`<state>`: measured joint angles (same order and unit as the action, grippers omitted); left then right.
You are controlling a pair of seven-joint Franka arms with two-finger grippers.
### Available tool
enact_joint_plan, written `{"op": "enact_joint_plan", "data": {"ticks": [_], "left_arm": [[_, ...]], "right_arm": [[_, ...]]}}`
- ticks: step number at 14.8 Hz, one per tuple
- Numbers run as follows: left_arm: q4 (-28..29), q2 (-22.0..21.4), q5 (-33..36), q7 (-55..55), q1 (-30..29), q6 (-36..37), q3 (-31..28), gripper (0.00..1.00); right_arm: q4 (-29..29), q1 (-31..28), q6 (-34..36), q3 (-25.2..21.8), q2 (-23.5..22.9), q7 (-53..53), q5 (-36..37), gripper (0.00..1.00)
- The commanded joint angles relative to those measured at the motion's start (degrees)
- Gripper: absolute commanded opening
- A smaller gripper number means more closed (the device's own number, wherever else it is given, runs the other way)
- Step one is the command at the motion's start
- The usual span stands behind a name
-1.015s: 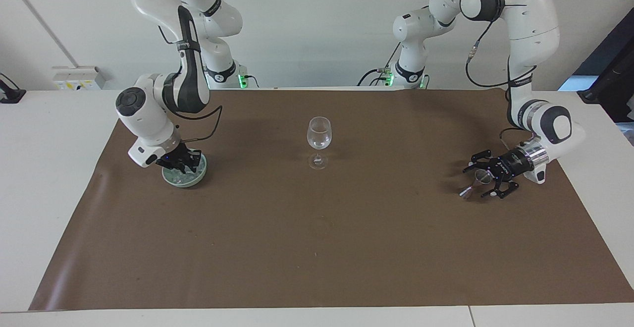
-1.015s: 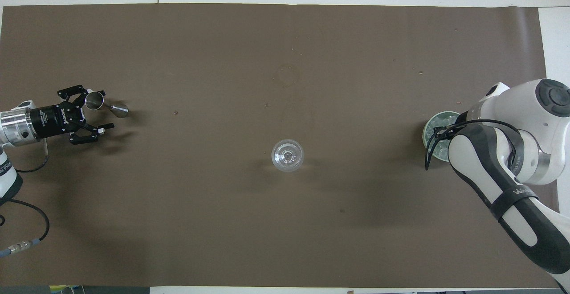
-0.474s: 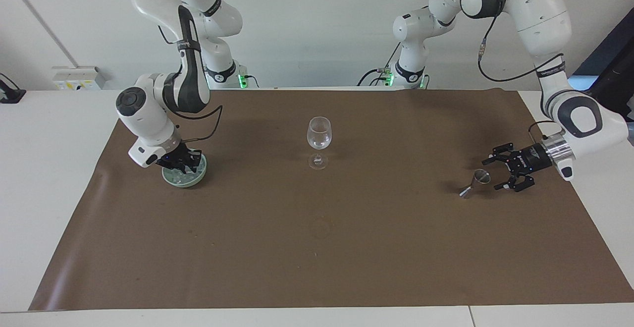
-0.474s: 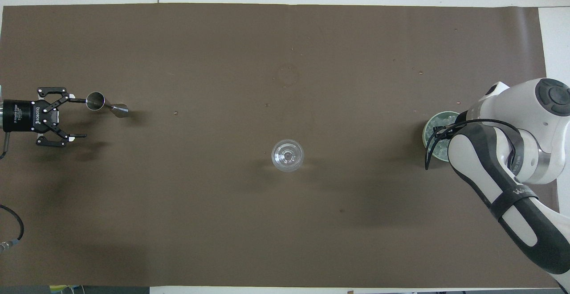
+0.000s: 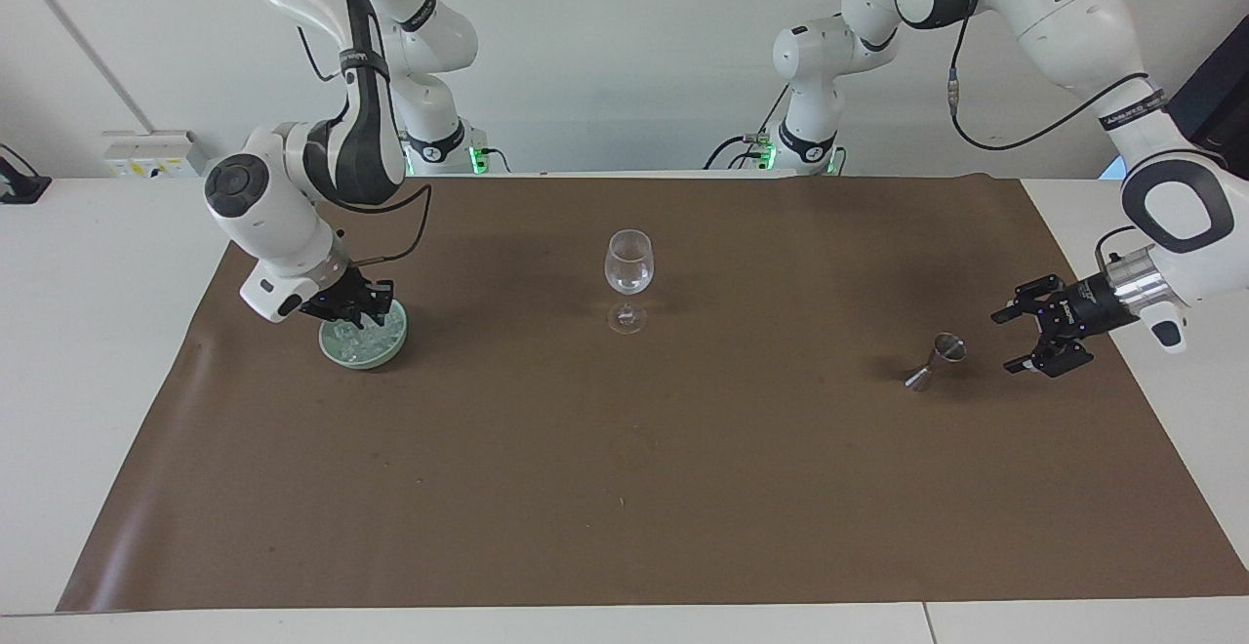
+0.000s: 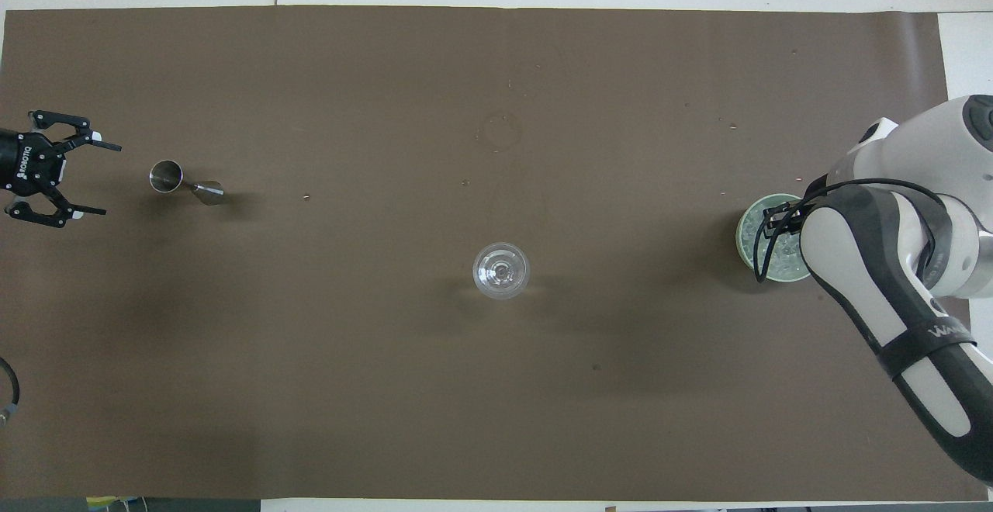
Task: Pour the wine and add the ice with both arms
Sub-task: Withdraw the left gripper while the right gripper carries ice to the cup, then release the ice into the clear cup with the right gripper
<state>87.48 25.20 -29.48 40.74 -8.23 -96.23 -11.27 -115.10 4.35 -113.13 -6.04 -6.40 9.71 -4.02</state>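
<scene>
One wine glass (image 5: 628, 278) upright mid-tabletop. One dish (image 5: 365, 342) of ice (image 5: 363, 337) at right arm's end; right tool (image 5: 353, 310) closed above it, contents unclear. One jigger (image 5: 935, 359) upright; left tool (image 5: 1036, 340) open, empty.

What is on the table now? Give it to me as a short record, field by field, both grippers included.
wine glass: upright, mid-mat
jigger: upright on the mat, toward the left arm's end
dish: green, toward the right arm's end, holds the ice
left gripper: open, beside the jigger, apart from it
right gripper: shut, low over the dish; whether it holds a cube cannot be told
</scene>
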Motion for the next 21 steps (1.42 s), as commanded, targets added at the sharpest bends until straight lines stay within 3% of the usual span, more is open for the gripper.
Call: {"op": "enact_joint_plan", "data": {"ticks": [1,3,6,9,14,16,21], "left_arm": [[-2.83,-2.86,6.35,-0.31,2.34,1.39,-0.68,1.0],[-3.11,-5.06,6.89,-2.49,2.43,2.36,-0.42,1.0],[-3.02,-8.14,8.2,-14.42,3.66,4.73,-0.42,1.0],[-2.41,-11.65,15.39,-26.21,7.43,5.78,-0.33,1.0],[-0.91,-16.75,19.09,-35.62,9.36,7.55,-0.33,1.0],[-0.56,-17.72,22.61,-38.62,11.91,7.63,-0.33,1.0],[7.07,-23.95,27.36,-38.81,16.23,2.55,0.19,1.0]], "right_arm": [[7.58,3.46,9.64,0.24,1.3,-5.56,0.24,0.0],[13.38,7.67,15.54,0.33,1.3,-12.31,0.15,0.0],[20.51,16.37,20.66,0.42,1.13,-26.1,-0.63,0.0],[24.91,24.54,20.32,1.21,0.43,-39.64,-0.99,0.0],[30.28,35.8,17.6,1.39,-4.22,-52.33,-0.64,0.0],[28.46,36.96,12.16,1.47,-4.67,-52.86,-1.17,0.0],[22.57,37.75,7.33,1.47,-3.97,-52.52,-0.81,0.0]]}}
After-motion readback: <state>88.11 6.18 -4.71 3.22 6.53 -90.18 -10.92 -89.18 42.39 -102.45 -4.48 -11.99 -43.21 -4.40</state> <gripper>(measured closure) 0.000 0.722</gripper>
